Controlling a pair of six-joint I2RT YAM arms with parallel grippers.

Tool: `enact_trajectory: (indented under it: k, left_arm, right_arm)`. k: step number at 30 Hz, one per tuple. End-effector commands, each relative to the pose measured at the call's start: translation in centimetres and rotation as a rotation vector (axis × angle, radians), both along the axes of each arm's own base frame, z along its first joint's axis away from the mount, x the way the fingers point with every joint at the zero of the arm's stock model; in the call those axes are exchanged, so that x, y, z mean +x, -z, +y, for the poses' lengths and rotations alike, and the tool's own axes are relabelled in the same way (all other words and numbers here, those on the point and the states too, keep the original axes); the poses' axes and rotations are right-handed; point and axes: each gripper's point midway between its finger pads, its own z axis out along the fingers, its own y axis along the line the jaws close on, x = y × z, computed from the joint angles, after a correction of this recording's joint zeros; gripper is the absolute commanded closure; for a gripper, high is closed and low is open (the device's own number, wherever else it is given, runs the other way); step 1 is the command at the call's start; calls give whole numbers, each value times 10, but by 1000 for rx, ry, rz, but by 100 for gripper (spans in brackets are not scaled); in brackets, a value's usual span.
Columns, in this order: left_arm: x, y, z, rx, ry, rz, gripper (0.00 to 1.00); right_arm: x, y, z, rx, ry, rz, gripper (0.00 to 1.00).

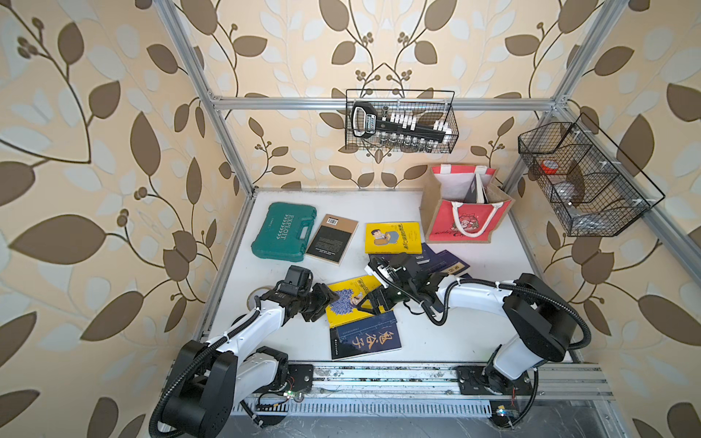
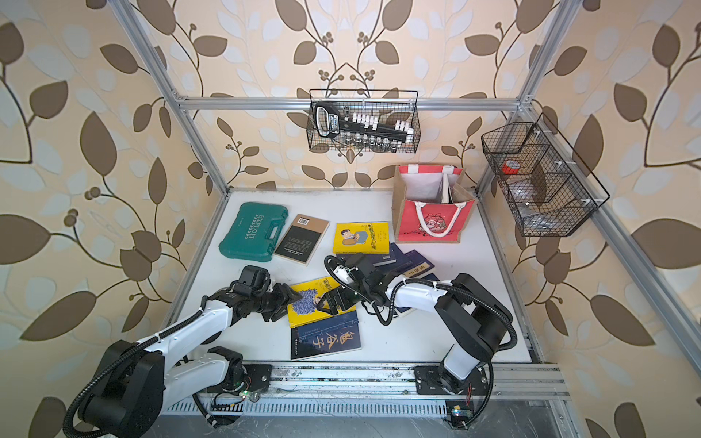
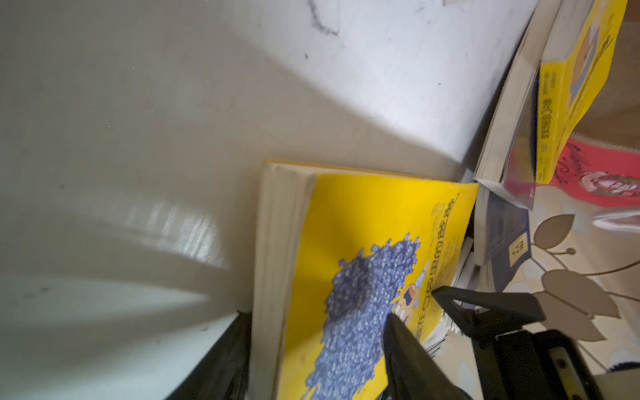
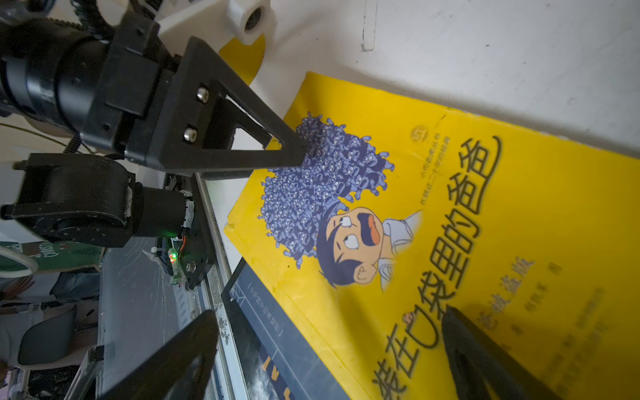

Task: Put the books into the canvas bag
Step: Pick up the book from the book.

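Edge of yellow book (image 1: 347, 303) sat between jaws of your left gripper (image 1: 330, 301), can't tell if clamped; right gripper (image 4: 329, 311) gaped wide above its cover.

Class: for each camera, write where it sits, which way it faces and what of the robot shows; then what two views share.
Top views: overhead, facing down at the table; left arm and right arm show.
Left wrist: behind the left gripper, facing along it at the blue-crowd yellow book.
Right wrist: behind the right gripper, facing down onto that book.
All share that book.
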Motion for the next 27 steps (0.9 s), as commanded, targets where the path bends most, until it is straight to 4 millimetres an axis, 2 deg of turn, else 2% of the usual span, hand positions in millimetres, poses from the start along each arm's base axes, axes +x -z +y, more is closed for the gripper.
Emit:
enact_trajectory:
  k: [1,4,8,11,14,17,20,24,27]
  left_arm:
    - [11,-18,-4,-26,5,-76,57]
    - [14,-25,-1,-8,2,-94,68]
    - [16,-36,1,11,8,-126,75]
    - [20,-47,-2,-4,22,-164,85]
    - [24,-55,-8,-32,42,-192,100]
    - [27,-60,-9,-34,49,-209,100]
    - [29,-63,-8,-22,50,-221,100]
    - [33,-75,-7,1,67,-245,100]
    - [34,-86,-9,19,117,-273,100]
  right_arm:
    - [-11,22,-4,-47,-6,75,2]
    - [-13,26,-4,-49,-12,82,2]
    - [-14,28,-3,-43,-22,90,2]
    - [-15,28,0,-32,-32,96,2]
    - [-16,30,2,-27,-41,103,1]
    - [-16,26,3,-8,-49,93,2]
    - [-13,9,5,29,-53,29,2]
    - [-5,-20,-1,33,-26,-179,2]
    - [-1,-33,-7,7,2,-304,2]
